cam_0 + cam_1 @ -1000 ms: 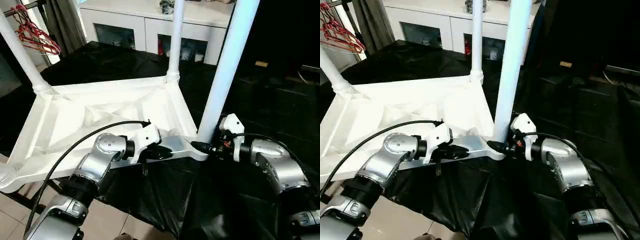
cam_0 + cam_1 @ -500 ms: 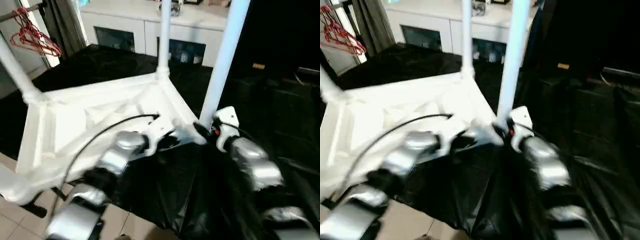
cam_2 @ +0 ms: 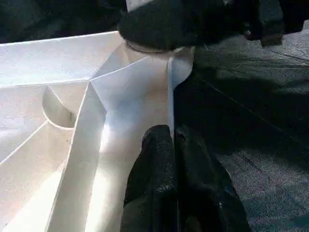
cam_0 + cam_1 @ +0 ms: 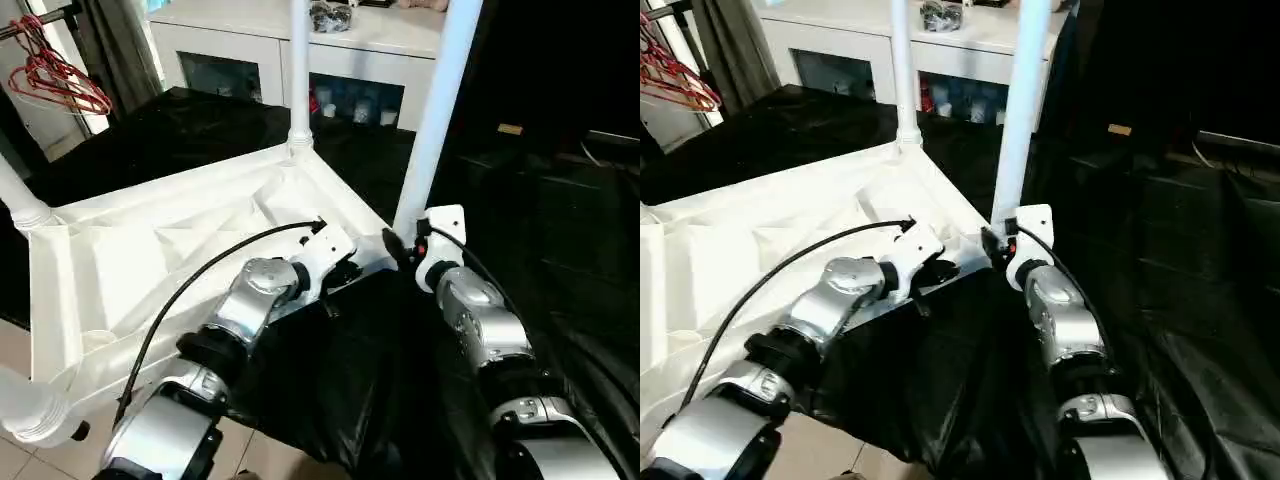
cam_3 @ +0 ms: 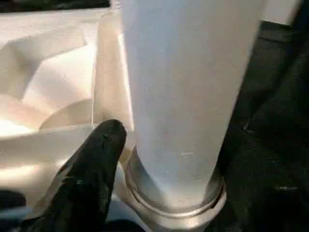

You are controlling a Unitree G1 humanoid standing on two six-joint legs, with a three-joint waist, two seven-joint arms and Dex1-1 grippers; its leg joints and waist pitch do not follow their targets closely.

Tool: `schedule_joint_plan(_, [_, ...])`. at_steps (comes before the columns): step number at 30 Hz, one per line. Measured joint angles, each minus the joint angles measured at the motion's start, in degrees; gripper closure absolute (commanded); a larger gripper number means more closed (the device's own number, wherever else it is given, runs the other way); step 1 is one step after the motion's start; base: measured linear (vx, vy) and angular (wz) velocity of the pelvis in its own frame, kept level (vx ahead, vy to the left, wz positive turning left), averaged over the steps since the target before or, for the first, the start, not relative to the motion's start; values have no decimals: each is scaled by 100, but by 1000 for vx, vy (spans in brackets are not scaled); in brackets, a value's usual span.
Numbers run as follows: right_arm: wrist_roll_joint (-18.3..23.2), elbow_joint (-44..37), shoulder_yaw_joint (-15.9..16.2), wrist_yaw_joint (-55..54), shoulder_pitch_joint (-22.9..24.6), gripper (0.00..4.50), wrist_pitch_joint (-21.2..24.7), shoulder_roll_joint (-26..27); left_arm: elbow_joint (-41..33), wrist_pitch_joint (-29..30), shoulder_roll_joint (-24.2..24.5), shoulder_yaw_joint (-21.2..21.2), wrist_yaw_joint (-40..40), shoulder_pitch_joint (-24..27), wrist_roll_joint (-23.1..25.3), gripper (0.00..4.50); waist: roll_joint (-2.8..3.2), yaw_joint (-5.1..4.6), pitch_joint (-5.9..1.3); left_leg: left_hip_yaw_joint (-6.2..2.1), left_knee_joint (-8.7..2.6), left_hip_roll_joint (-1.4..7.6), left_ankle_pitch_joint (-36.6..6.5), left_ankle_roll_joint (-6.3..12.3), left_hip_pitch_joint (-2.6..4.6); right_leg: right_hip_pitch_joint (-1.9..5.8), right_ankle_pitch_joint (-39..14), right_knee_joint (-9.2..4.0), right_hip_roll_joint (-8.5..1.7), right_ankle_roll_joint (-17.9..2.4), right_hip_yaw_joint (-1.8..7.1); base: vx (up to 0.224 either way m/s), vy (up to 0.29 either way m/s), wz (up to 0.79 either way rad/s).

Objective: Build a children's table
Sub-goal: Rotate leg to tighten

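While a white glass-door cabinet stands at the back and red clothes hangers hang at the far left, black sheeting covers the surface under the work and drapes down in front of the robot. The children's table lies upside down on that sheeting, its white tabletop showing ribs that cross on the underside. Round white legs rise upright from its corner sockets: a near leg by the right arm, a far leg in front of the cabinet, and a third leg at the left edge. A fourth corner socket juts over the tiled floor near the bottom left.

The left gripper has its black fingers closed on the tabletop's thin edge wall, one on each side, just beside the near corner. The right gripper sits at the base of the near leg, one black finger lying beside the socket collar; its fingers stand apart, clamped on nothing that can be seen.
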Motion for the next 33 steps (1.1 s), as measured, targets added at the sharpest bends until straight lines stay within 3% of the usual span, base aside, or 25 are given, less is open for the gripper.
schedule_joint_plan(9, [6,-305,440,1850,301,133,-203,-901,-562,-240,502,-68,-1118,377,-217,450,21,39,6,2,-2,-1,0,0,-9,-6,-3,-4,-1,4,1,0,0,0])
schedule_joint_plan(17, [478,-1061,635,3606,761,133,-69,-1616,-829,-449,951,-136,-2039,572,-422,450,30,112,12,3,1,1,0,2,-17,-10,-4,-4,-2,4,0,0,0,0])
schedule_joint_plan(24, [515,-1125,710,3967,776,149,-87,-1682,-897,-491,1125,-136,-2288,631,-462,450,30,115,11,3,2,2,0,1,-16,-9,-4,-4,-2,4,-1,0,0,0])
schedule_joint_plan(33, [596,-1308,720,4174,866,220,-40,-1761,-1002,-492,1183,-136,-2417,721,-505,450,29,117,11,3,2,2,0,1,-16,-9,-4,-4,-2,4,0,0,0,0])
